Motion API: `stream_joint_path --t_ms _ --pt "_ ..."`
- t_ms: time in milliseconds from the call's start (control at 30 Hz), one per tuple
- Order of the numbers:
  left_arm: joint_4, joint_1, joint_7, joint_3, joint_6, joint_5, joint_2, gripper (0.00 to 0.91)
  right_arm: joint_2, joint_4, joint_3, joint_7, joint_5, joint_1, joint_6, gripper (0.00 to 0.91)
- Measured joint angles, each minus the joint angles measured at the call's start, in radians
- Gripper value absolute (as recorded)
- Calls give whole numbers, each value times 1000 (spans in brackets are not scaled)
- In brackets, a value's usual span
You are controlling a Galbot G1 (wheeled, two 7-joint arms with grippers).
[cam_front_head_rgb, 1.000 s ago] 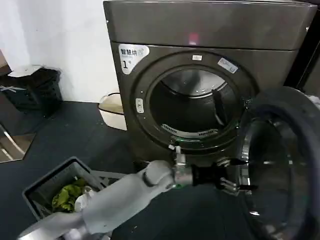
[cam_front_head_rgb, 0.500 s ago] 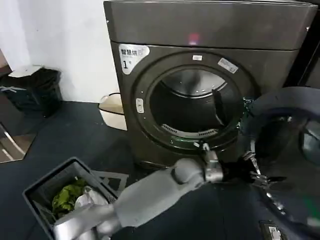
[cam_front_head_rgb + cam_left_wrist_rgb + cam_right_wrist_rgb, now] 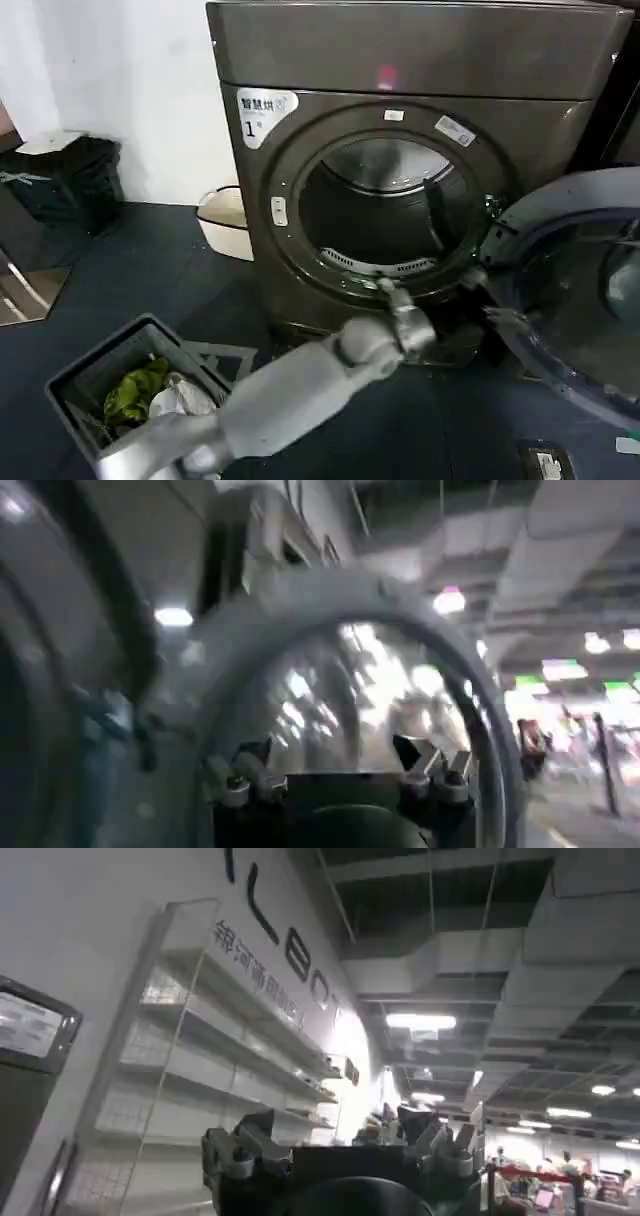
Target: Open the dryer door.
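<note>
Head view, left to right. A grey laundry basket [image 3: 95, 385] with green and white cloth sits at 8 o'clock on the dark floor; a black bin [image 3: 65, 180] stands at 9 o'clock by the white wall, and a cream tub [image 3: 225, 220] lies just beside the machine's left flank. The dryer [image 3: 420, 160] fills the centre and top, its face toward the camera, white "1" sticker at upper left, pink light above the round opening, drum bared. The left arm reaches from 7 o'clock across to the lower rim of the opening, and the left gripper [image 3: 470, 285] is blurred against the door's near edge; cannot tell there how its fingers stand. The dryer door [image 3: 575, 290] hangs swung out at 3 o'clock, hinged on the right, its grey inside turned toward the camera, cut off by the frame edge. Left wrist view: the left gripper [image 3: 340, 765] has its fingers spread with nothing between them, the door's round rim [image 3: 480, 720] just ahead, heavily smeared. Right wrist view: the right gripper [image 3: 340, 1138] points up at the ceiling and wall shelves, fingers apart, nothing held.
</note>
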Motion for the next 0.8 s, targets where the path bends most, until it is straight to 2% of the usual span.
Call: stream_joint_path --t_ms 67,200,300,467,567,800 --pt "-38 10 -24 -8 -39 27 57 907 -7 6 4 -11 -13 4 2 907" --pt "-140 19 -57 -11 -64 3 214 907 -22 8 17 -24 -60 15 1 907" --pt "-220 24 -70 -11 -90 2 357 907 -37 11 28 -32 -115 27 30 907" --pt "-299 44 -7 -9 -102 27 606 907 -56 21 42 -37 -182 44 43 907" --pt "-305 59 31 -10 -153 73 731 907 -68 12 41 -30 -194 57 46 907" --pt "-220 19 209 36 -172 159 956 907 -83 -8 58 -17 -209 72 54 907"
